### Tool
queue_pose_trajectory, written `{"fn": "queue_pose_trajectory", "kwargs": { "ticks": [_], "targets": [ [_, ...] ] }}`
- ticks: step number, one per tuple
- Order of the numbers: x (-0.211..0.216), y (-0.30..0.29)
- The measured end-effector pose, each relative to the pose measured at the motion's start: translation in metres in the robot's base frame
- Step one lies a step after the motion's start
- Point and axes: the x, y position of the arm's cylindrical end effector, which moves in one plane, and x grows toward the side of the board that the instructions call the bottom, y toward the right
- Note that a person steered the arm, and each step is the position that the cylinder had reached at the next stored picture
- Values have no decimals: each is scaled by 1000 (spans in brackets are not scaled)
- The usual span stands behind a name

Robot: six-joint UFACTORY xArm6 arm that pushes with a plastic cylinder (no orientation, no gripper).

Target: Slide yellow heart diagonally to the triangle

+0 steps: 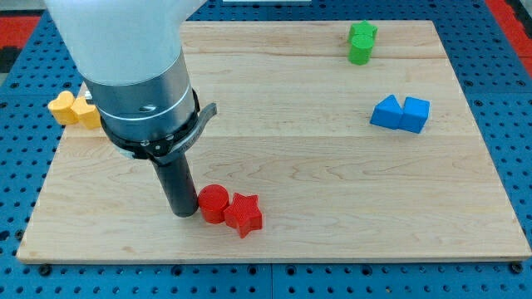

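The yellow heart lies at the board's left edge, touching a yellow hexagon-like block on its right. The blue triangle sits at the view's right, touching a blue cube. My tip rests on the board at lower left of centre, right beside a red cylinder, well below and to the right of the yellow heart.
A red star touches the red cylinder on its right. Two green blocks stand together at the view's top right. The wooden board lies on a blue pegboard surface.
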Motion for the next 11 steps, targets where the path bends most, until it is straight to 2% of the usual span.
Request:
{"fn": "queue_pose_trajectory", "kwargs": {
  "ticks": [3,5,7,8,10,11],
  "targets": [
    [-1,-7],
    [-5,-129],
    [-97,-164],
    [-118,-185],
    [-119,-202],
    [-161,-202]
  ]
}}
